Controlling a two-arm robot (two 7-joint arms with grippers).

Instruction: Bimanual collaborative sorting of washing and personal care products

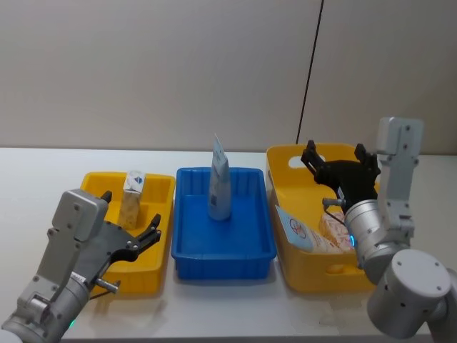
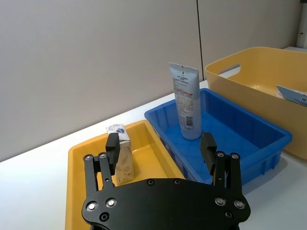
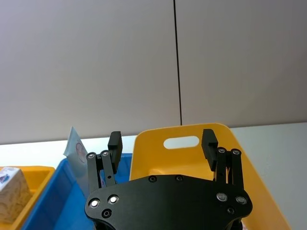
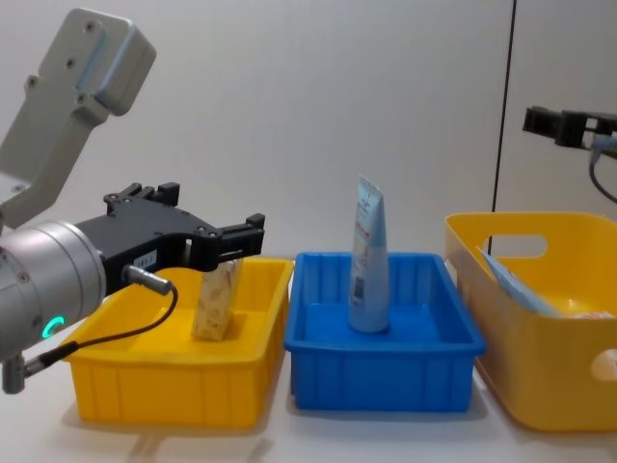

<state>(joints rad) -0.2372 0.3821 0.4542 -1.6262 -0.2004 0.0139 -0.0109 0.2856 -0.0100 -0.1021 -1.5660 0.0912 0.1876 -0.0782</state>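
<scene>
Three bins in a row in the head view. Left hand (image 1: 136, 239) spread and carrying nothing, over the near edge of the left yellow bin (image 1: 96, 184); beige packet (image 1: 131, 197) upright just beyond its fingers. Blue bin (image 1: 250, 246) to that hand's right, with the tube (image 1: 220, 182) standing inside. Right hand (image 1: 340, 169) also spread and empty, raised over the far end of the deep yellow tub (image 1: 280, 161); below it, nearer the robot, a pale-blue pouch (image 1: 293, 227) leaning on the tub's wall beside a white carton (image 1: 333, 234) with orange print.

Left wrist view: fingers (image 2: 112, 144) wide apart, packet (image 2: 121, 153) standing between and beyond them, tube (image 2: 186, 101) off toward the other finger, nothing gripped.

Right wrist view: fingers (image 3: 114, 142) apart, aimed over the tub's handle slot (image 3: 181, 142), tub (image 3: 144, 143) below, nothing held.

Chest view: left hand (image 4: 246, 237) level with the packet's (image 4: 216, 299) top and just short of it; tube (image 4: 368, 260) upright in the blue bin (image 4: 386, 371); pouch (image 4: 516, 282) slanted inside the tub (image 4: 492, 318).

Judged from this: every product already in a bin, none loose on the worktop (image 1: 43, 168). Possibly little left, unless pouch and carton belong elsewhere.
</scene>
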